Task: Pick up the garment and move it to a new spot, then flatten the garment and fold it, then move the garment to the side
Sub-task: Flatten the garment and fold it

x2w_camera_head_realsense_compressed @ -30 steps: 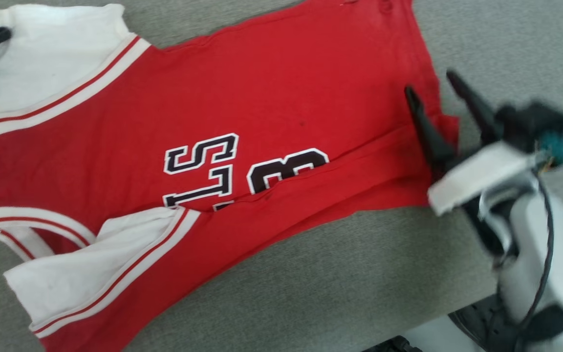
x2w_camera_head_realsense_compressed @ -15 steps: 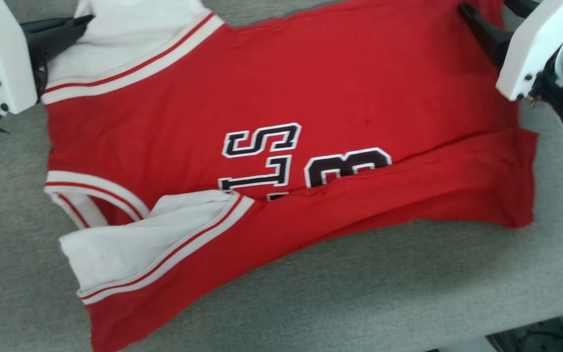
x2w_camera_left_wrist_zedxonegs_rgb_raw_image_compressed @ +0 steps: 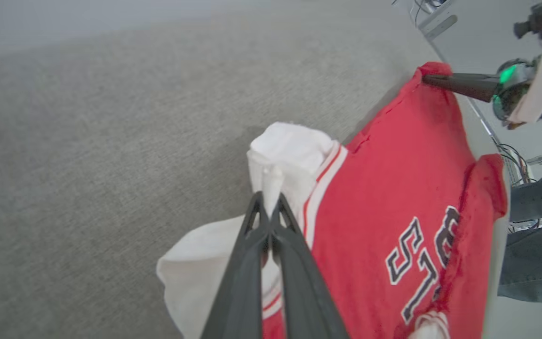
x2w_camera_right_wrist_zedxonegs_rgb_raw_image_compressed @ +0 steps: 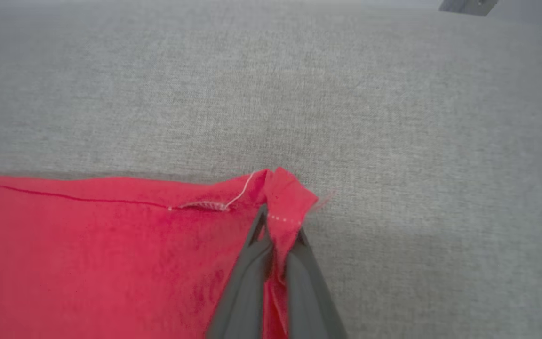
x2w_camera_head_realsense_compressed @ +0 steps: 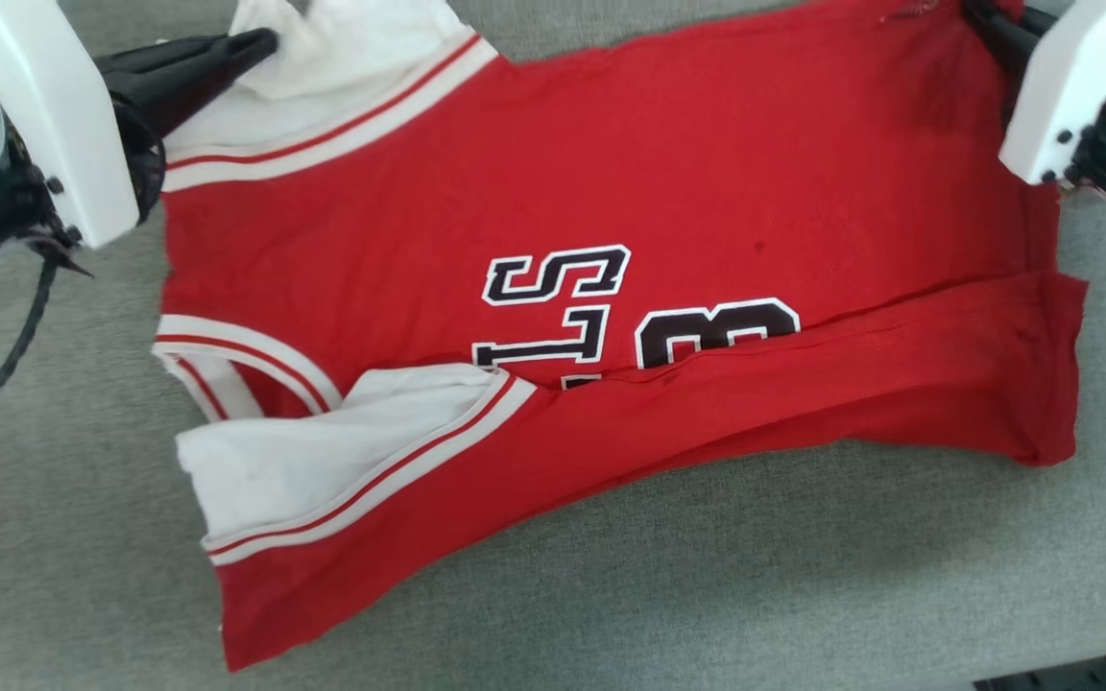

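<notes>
Item: garment [x2w_camera_head_realsense_compressed: 611,192], red jersey, lettering-up on grey worktop [x2w_camera_head_realsense_compressed: 707,595], one long side folded over. Holds: left pincer [x2w_camera_left_wrist_zedxonegs_rgb_raw_image_compressed: 266,200] clamped on white sleeve [x2w_camera_left_wrist_zedxonegs_rgb_raw_image_compressed: 290,150]; right pincer [x2w_camera_right_wrist_zedxonegs_rgb_raw_image_compressed: 278,223], apart beside the hem a second ago, now clamped on hem corner [x2w_camera_right_wrist_zedxonegs_rgb_raw_image_compressed: 285,188]. Judged ready for folding.

Matt red-and-white cloth garment [x2w_camera_head_realsense_compressed: 611,173] on rough-woven grey fabric table cover [x2w_camera_head_realsense_compressed: 707,595]; smooth dark plastic fingers [x2w_camera_left_wrist_zedxonegs_rgb_raw_image_compressed: 240,292]
</notes>
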### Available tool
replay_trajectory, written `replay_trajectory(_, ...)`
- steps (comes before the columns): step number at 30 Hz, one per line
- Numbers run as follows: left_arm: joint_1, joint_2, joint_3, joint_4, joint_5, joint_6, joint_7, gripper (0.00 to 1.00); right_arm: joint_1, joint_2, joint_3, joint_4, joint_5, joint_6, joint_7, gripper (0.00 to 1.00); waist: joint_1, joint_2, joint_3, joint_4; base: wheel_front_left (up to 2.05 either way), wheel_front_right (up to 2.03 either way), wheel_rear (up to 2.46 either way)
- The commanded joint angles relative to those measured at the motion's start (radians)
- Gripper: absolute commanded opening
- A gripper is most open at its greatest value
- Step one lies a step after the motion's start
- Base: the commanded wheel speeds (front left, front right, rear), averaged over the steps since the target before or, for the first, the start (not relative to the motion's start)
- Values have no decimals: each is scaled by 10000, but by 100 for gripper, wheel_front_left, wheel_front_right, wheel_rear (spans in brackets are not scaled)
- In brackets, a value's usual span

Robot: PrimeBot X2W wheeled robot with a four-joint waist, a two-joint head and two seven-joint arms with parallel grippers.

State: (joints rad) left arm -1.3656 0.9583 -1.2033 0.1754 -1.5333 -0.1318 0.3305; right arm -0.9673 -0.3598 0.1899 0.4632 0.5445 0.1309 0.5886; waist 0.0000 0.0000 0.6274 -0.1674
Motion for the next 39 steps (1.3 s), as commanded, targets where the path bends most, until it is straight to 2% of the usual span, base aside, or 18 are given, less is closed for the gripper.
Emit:
replay_trajectory(1, 317, 102, 56, -452, -95, 23, -421, 0, 318, -224, -78, -210, 86, -3, -211, 0, 0, 0, -515, 260, 0, 0, 0)
replay_trajectory(6, 840, 321, 130, -1419, -313, 23, -1174, 0, 1173, -837, -157, -955, 253, -3, -338, 0, 0, 0, -1174, 645, 0, 0, 0)
replay_trajectory(9, 1458, 599, 22, -2131, -213, 23, -1809, 0, 2142, -1326, -273, -1784, 459, -3, -207, 0, 0, 0, -1634, 885, 0, 0, 0)
replay_trajectory(14, 2709, 1252, -214, -3290, -55, 23, -3039, 0, 4040, -1769, -799, -3222, 785, -3, 92, 0, 0, 0, -2236, 1165, 0, 0, 0)
replay_trajectory(19, 4118, 1857, -470, -4168, 91, 23, -4346, 0, 5771, -1740, -1458, -4485, 791, -3, 328, 0, 0, 0, -2502, 1263, 0, 0, 0)
replay_trajectory(23, 5277, 2056, -619, -4610, 238, 23, -5235, 0, 6950, -1460, -2079, -5109, 646, -3, 438, 0, 0, 0, -2564, 1325, 0, 0, 0)
replay_trajectory(30, 6805, 1508, -708, -3998, 590, 23, -5828, 0, 8244, -767, -2778, -5502, 486, -3, 303, 0, 0, 0, -2431, 1393, 0, 0, 0)
replay_trajectory(38, 7031, 535, -684, -2709, 578, 23, -5936, 0, 7651, -78, -2729, -4361, 305, -3, -266, 0, 0, 0, -2268, 1243, 0, 0, 0)
replay_trajectory(39, 7036, 462, -691, -2603, 600, 23, -5940, 0, 7587, -51, -2664, -4216, 276, -3, -328, 2, 0, 0, -2266, 1228, 0, 0, 0)
